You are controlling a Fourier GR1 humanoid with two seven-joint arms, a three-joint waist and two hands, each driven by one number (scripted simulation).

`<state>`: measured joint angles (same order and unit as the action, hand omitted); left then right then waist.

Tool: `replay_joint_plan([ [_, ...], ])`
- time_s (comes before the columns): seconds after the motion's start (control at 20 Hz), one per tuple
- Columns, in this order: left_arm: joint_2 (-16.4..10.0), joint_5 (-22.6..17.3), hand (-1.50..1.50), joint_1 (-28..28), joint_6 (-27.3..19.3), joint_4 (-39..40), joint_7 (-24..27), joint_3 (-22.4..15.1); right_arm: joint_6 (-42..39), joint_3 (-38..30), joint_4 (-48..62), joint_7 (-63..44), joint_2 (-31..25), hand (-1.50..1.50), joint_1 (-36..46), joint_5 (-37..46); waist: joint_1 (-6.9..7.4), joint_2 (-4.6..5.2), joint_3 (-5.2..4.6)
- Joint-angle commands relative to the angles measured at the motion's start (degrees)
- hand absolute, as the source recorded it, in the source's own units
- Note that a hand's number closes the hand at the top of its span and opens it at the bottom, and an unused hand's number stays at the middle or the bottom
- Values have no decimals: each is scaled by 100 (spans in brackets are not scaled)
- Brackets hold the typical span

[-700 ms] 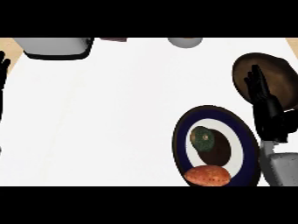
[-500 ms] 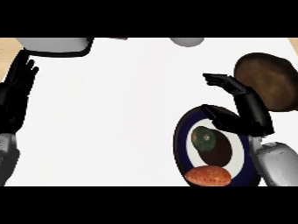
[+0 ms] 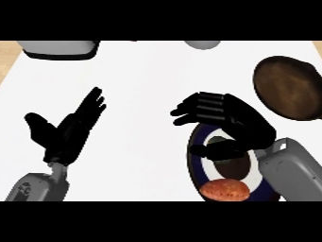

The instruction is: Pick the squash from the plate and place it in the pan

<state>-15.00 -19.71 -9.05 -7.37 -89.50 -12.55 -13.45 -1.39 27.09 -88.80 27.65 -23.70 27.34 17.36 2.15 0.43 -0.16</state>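
Squash sits on the plate, a dark oval at its pale middle, half hidden under the right hand, so the pick is the step in hand and nothing has been lifted yet. Across the wide white counter, the brown pan lies at the far right, just beyond the plate with its dark blue rim. The right hand hangs over the plate's upper half, fingers bent down in a claw, thumb apart from them, nothing clasped between. The left hand is out on the left, fingers straight and spread, holding nothing. An orange-red vegetable lies at the plate's near edge. Next, by my reckoning: lower and close round the squash alone, steering clear of the orange one, then carry it right to the pan.
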Motion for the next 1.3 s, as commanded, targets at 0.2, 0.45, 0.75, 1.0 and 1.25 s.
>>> replay_joint_plan([
  [0.2, 118, -56, 0, 273, 157, 26, 93, -111, -274, 1130, 240, 129, -863, -150, 440, 2140, -153, -81, -4],
  [0.45, 148, -25, 0, 380, 139, 57, 114, -148, -677, 1923, -128, -1164, -1392, -150, 779, 3968, -264, -170, -22],
  [0.75, 107, -133, 0, 430, 207, 109, 164, 31, -2163, 3033, -807, -3052, -908, -150, 552, 5339, -329, -142, -8],
  [1.0, 193, -75, 0, 572, 274, 135, 304, -54, -3646, 3684, -1017, -4139, -541, -150, 187, 6043, -294, -96, 4],
  [1.25, 450, 150, 0, 444, 86, 31, 178, -203, -4015, 4073, -1007, -4978, -1, -150, -659, 6654, -248, -57, 16],
])
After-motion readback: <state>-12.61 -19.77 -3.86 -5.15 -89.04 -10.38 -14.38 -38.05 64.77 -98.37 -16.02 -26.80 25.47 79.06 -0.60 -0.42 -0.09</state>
